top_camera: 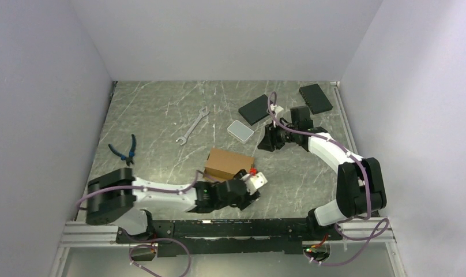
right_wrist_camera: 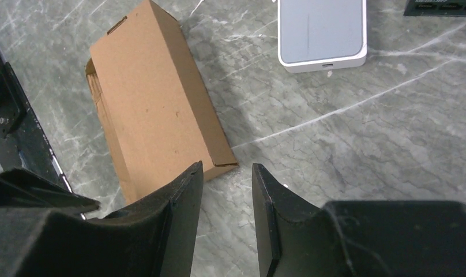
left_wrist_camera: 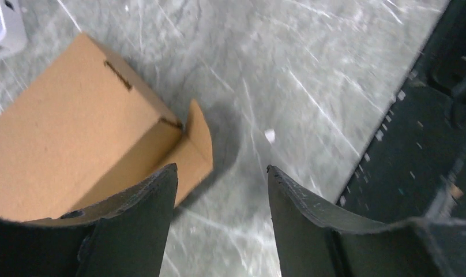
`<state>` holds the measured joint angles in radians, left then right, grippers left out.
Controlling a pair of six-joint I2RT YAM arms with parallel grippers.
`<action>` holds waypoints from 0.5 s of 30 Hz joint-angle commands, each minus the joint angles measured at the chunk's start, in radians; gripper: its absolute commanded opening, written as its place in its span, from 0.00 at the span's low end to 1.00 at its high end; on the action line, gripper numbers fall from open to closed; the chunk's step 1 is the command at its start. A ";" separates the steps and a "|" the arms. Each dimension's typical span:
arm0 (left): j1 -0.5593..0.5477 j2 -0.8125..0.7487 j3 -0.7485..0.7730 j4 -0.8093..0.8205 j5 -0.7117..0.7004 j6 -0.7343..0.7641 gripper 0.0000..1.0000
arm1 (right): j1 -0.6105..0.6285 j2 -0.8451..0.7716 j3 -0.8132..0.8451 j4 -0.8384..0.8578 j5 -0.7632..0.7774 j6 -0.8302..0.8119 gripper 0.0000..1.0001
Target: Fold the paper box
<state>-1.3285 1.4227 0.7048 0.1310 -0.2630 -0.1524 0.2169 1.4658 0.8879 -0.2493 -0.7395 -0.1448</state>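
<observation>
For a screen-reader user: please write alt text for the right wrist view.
A brown paper box lies on a grey marbled table, just beyond the open, empty right gripper at the bottom edge. A small white case sits at the top, right of the box.

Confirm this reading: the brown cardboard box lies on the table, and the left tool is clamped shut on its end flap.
Wrong on the grip. The paper box lies on the table, but the left tool is open, not clamped: the left wrist view shows bare table between its fingers, with the end flap off to one side.
</observation>
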 commanded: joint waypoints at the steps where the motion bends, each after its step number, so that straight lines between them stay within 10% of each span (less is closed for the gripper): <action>1: -0.036 0.145 0.148 0.046 -0.266 0.075 0.63 | 0.001 0.021 0.007 0.033 -0.026 0.025 0.40; 15: -0.058 0.276 0.251 -0.083 -0.352 -0.015 0.47 | -0.001 0.021 0.014 0.024 -0.022 0.021 0.40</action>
<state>-1.3781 1.7103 0.9398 0.0685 -0.5854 -0.1287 0.2184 1.4929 0.8879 -0.2455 -0.7425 -0.1287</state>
